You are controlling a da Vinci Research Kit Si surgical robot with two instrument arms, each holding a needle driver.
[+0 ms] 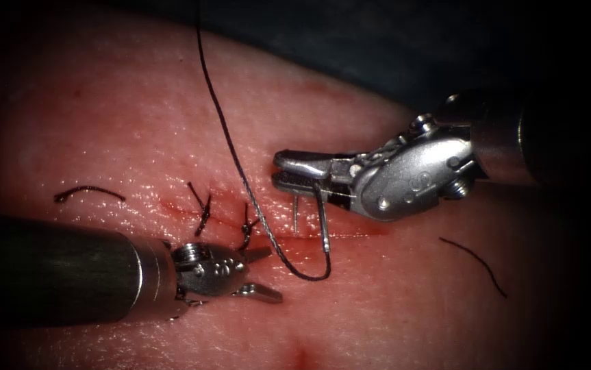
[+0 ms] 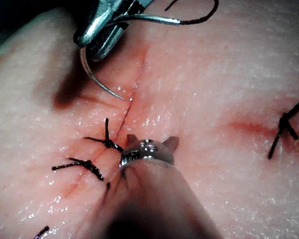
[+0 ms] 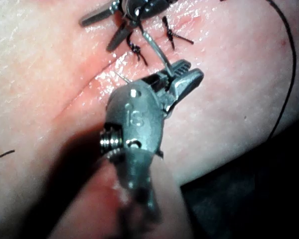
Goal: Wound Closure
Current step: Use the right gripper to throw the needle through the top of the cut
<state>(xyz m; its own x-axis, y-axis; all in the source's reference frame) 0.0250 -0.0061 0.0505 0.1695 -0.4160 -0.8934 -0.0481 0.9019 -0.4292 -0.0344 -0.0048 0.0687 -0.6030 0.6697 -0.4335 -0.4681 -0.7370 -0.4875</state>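
My right end effector (image 1: 295, 171) clamps the needle (image 1: 323, 219) near its middle; both ends hang below the jaws, the tip (image 2: 123, 97) pointing down at the cut (image 1: 350, 234), right of the two stitches. My left end effector (image 1: 262, 274) sits wide, empty, near the stitches.

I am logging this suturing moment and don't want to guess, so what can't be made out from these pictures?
- Needle: the part gripped by the right tool is covered by its fingers; whether the tip has entered the tissue at the cut cannot be told.
- Thread: its far end is cut off by the endoscope view's upper edge.
- Left tool: in the left wrist view its own shaft hides most of the open fingers.
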